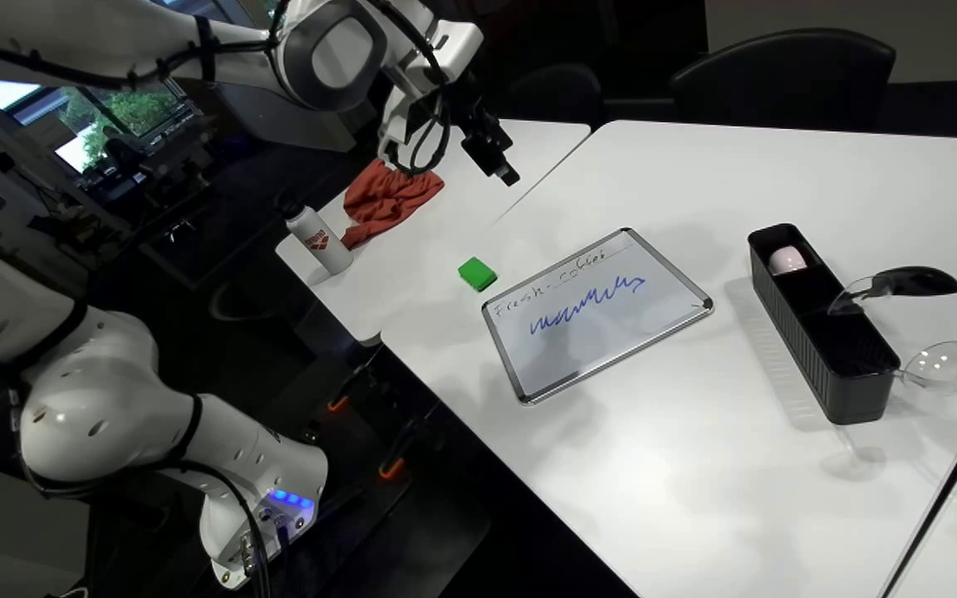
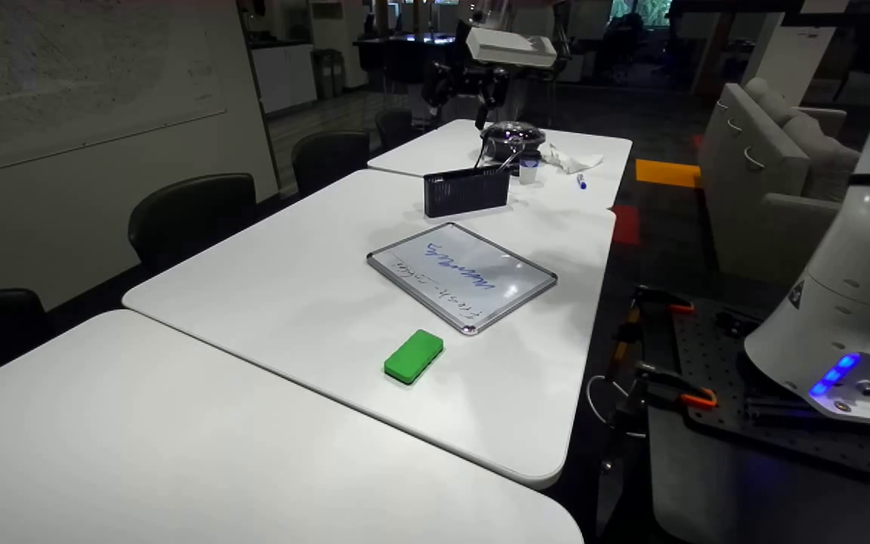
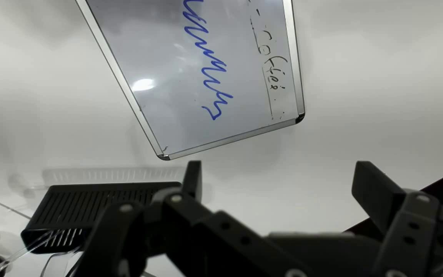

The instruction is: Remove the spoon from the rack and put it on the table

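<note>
The rack (image 1: pixel 827 353) is a long black box standing on the white table (image 1: pixel 653 482); it also shows in an exterior view (image 2: pixel 465 193) and at lower left in the wrist view (image 3: pixel 90 200). A utensil with a dark, curved top end and clear lower part, likely the spoon (image 1: pixel 917 281), leans out of the rack's side. A clear rounded utensil (image 1: pixel 941 365) sticks out of the rack's end. My gripper (image 3: pixel 277 177) is open and empty, high above the table; it shows in both exterior views (image 1: pixel 503 170) (image 2: pixel 459 108). Its left finger partly hides the rack.
A whiteboard tablet (image 1: pixel 595 307) lies beside the rack, with a green eraser (image 1: pixel 478 274) near it. A pink object (image 1: pixel 787 259) sits inside the rack. A red cloth (image 1: pixel 391 199) and white bottle (image 1: pixel 321 241) stand farther off. A round dark pot (image 2: pixel 514 140) and cup (image 2: pixel 528 170) are beyond the rack.
</note>
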`<state>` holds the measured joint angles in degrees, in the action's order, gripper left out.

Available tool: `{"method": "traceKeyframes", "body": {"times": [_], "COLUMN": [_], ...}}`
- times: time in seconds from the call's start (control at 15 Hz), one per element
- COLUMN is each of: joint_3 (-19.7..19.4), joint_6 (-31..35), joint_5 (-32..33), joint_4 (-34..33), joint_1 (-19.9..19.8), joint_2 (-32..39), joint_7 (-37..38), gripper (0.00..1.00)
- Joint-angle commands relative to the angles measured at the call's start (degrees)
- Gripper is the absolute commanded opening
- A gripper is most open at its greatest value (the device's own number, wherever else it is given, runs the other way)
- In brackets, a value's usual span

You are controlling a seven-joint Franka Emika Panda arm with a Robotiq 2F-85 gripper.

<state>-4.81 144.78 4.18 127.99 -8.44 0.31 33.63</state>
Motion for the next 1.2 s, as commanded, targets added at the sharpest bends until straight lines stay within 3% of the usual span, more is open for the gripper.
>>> {"method": "traceKeyframes", "body": {"times": [0.0,0.07,0.13,0.27,0.4,0.47,0.6,0.87,1.13], "joint_3": [-2.87,-3.01,-3.31,-3.26,-3.14,-4.13,-5.94,-12.53,-21.78], "joint_6": [4.54,1.92,3.50,3.48,3.44,4.96,6.49,10.46,17.42], "joint_5": [8.37,12.71,7.65,11.18,11.30,16.11,18.72,18.70,18.72], "joint_4": [-3.14,-2.17,-1.95,-2.13,-2.15,-3.52,-5.91,-11.15,-17.55], "joint_1": [0.14,1.70,0.60,1.04,1.32,1.28,0.48,-0.39,1.72], "joint_2": [3.55,1.44,2.96,2.80,2.55,4.44,7.96,16.47,26.44], "joint_7": [13.38,17.43,10.04,14.83,15.12,22.01,29.00,36.92,44.51], "gripper": [1.00,1.00,1.00,1.00,1.00,1.00,1.00,1.00,1.00]}}
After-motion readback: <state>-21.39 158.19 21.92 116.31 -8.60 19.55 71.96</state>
